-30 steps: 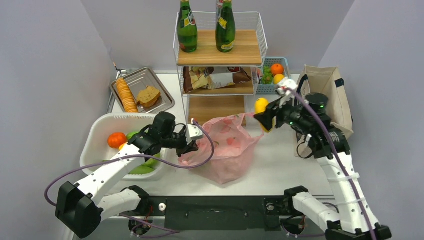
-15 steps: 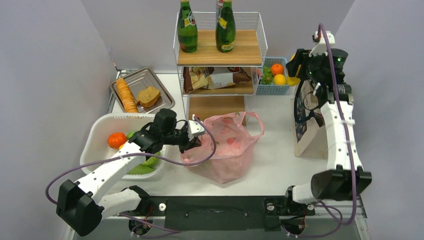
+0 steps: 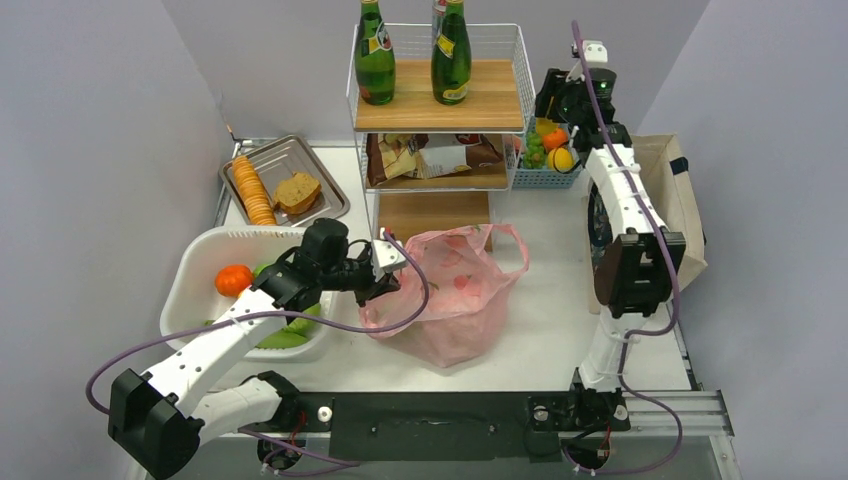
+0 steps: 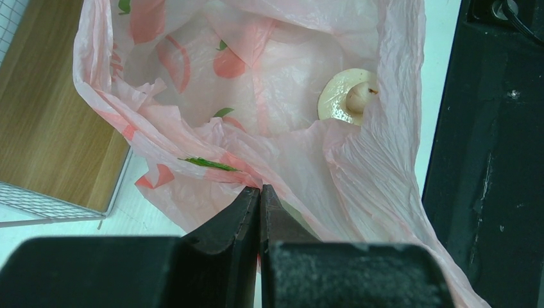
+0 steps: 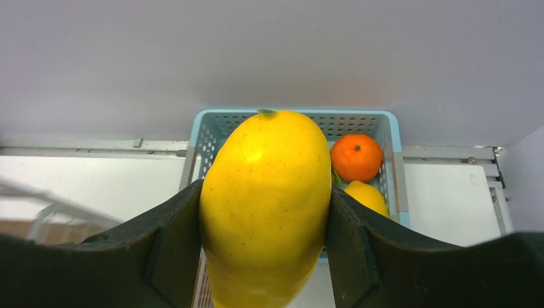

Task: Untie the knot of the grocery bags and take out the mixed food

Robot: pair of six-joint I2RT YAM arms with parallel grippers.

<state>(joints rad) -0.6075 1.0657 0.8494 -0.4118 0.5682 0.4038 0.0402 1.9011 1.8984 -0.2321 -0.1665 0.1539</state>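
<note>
The pink grocery bag (image 3: 450, 295) lies open on the table in front of the wire shelf, its loop handles loose. The knot is out of view. My left gripper (image 4: 260, 188) is shut on the bag's near rim (image 4: 218, 163), at the bag's left side (image 3: 388, 280) in the top view. A tan mushroom (image 4: 349, 96) lies inside the bag. My right gripper (image 5: 266, 189) is shut on a yellow mango (image 5: 266, 212) and holds it just above the blue basket (image 5: 295, 120) at the back right (image 3: 548, 120).
The blue basket holds an orange (image 5: 356, 157), a lemon (image 5: 367, 196) and grapes. A wire shelf (image 3: 440, 100) carries two green bottles and snack packets. A white tub (image 3: 200, 262) with fruit stands left, a metal tray (image 3: 330, 205) behind it, a beige tote (image 3: 665, 175) right.
My right arm has swung from beside the bag's right handle to the back, carrying the mango over the blue basket. The left gripper has kept its hold on the bag.
</note>
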